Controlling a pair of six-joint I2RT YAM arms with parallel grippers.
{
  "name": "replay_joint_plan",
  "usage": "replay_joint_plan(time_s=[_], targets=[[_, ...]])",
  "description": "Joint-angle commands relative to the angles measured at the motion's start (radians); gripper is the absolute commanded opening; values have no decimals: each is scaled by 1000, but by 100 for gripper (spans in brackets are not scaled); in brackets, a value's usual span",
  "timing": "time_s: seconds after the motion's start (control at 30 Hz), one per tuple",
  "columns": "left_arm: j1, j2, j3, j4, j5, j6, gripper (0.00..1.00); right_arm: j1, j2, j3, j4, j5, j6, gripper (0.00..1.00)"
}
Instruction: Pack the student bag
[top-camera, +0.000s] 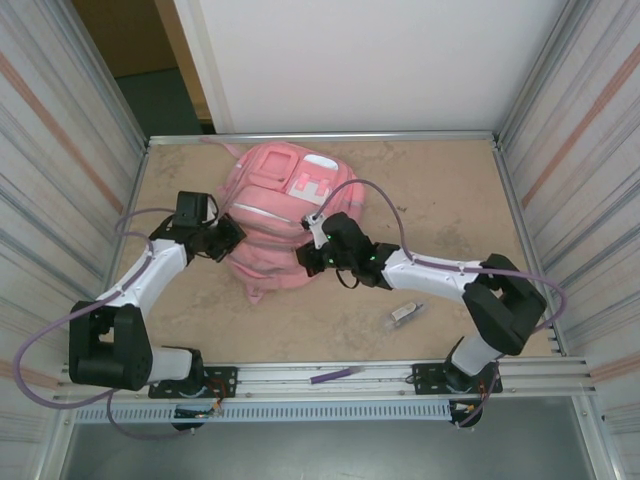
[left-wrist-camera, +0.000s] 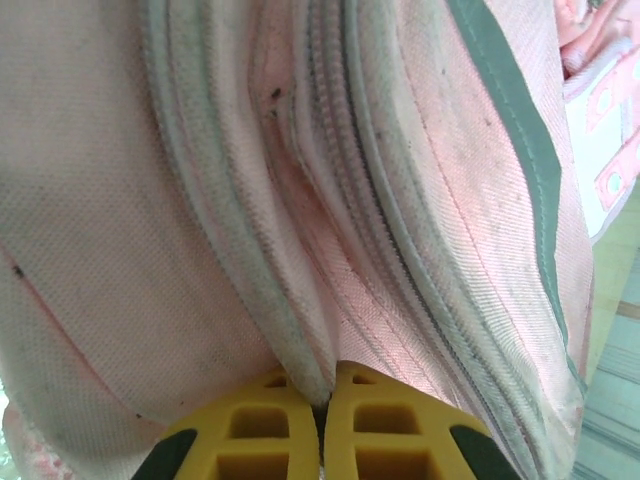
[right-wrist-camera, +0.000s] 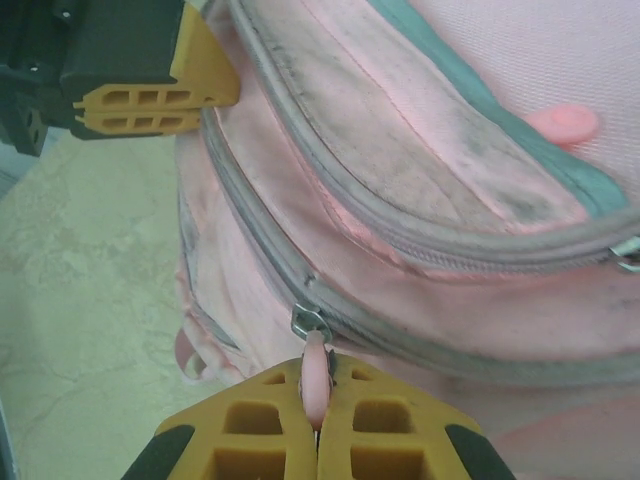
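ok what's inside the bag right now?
Can't tell: the bag shows no opening, so its inside is hidden by fabric. Outside, right hand pinches a pink zipper pull; left hand pinches a fabric fold by a zipper.

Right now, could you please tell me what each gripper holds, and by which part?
The left gripper pinches a fabric fold of the student bag; the right gripper holds its pink zipper pull.
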Motion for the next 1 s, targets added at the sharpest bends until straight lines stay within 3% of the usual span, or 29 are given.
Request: replay_joint_plan(time_s=[0.0, 0.2, 0.3, 0.4, 0.5, 0.57, 0.67, 0.83, 0.97], targets=[[52, 34, 38, 71, -90, 120, 0, -19, -92, -22, -74, 30, -75, 0], [64, 155, 101, 152, -86, 111, 0, 0, -58, 39, -62, 13, -83, 0], [97, 234, 191, 116, -104, 157, 6, 17, 3, 85, -31, -36, -66, 0], [161, 284, 243, 84, -22, 134, 10, 33, 60, 135, 3, -68, -22, 0], [198, 215, 199, 92, 97, 87, 19, 40, 112, 166, 63, -96, 18, 0], [178, 110, 151, 37, 49, 83, 33, 43, 134, 193, 64, -105, 28, 0], [138, -19, 76, -24, 15, 84, 46, 45, 143, 198, 75, -117, 15, 0], [71, -98, -46, -26, 62, 7, 47, 45, 170, 232, 59, -143, -20, 0], [27, -79, -62, -3, 107, -47, 40, 74, 200, 248, 75, -150, -42, 0]])
